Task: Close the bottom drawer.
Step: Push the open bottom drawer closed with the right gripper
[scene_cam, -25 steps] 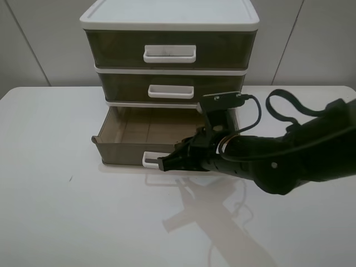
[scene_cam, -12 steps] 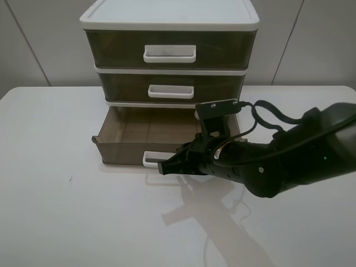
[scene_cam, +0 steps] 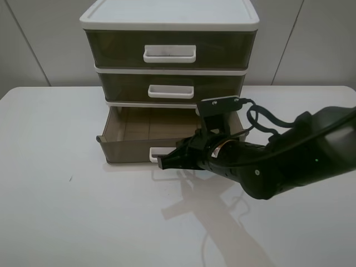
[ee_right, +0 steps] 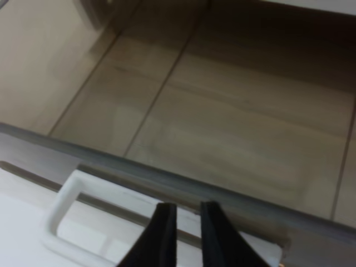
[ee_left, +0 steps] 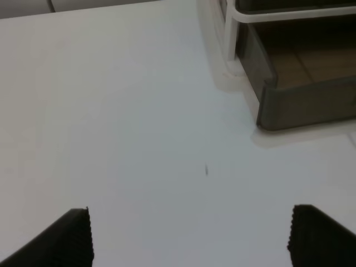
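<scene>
The bottom drawer (scene_cam: 128,149), translucent olive-brown, stands pulled out from the white-topped drawer unit (scene_cam: 169,16). Its small white loop handle (scene_cam: 158,151) faces the table's front. My right gripper (scene_cam: 162,162) is shut, with its tips against the drawer front at the handle. The right wrist view shows the two fingers (ee_right: 164,233) almost together at the handle (ee_right: 64,214), above the empty drawer floor (ee_right: 222,133). My left gripper (ee_left: 189,239) is open over bare table; the drawer's corner (ee_left: 306,103) shows in its view. The left arm is out of the exterior view.
The top drawer (scene_cam: 169,49) and middle drawer (scene_cam: 171,88) are shut. The unit stands at the back of the white table (scene_cam: 67,222), against a grey wall. My right arm and its cable (scene_cam: 278,119) lie across the table's right side.
The bottom drawer has slid a little back into the unit. My right gripper moved with it, staying against the handle. The left side shows no change.
</scene>
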{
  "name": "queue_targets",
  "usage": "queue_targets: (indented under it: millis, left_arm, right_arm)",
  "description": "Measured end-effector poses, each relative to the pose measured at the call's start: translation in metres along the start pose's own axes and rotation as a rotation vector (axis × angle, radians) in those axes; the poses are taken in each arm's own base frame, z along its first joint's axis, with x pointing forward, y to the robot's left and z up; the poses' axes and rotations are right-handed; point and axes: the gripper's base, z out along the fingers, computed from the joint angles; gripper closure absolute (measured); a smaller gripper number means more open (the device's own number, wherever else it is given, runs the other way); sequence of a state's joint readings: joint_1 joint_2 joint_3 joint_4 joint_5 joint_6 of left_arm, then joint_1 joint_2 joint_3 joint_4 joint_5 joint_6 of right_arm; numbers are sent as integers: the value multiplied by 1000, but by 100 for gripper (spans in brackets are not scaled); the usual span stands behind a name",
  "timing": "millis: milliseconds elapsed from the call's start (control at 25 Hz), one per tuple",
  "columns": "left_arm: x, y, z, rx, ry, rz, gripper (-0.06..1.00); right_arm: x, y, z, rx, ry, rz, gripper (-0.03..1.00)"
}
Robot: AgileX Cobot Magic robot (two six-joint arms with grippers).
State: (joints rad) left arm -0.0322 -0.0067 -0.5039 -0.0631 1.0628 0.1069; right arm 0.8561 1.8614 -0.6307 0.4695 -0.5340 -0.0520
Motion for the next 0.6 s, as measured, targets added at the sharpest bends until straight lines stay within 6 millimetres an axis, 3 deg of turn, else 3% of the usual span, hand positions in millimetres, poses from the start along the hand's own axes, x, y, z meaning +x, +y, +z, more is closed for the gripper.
queue_targets:
  millis: [600]
  left_arm:
    - [0, 0, 0, 0, 0, 0, 23]
  right_arm:
    - [-2, 7, 28, 3, -5, -1, 95]
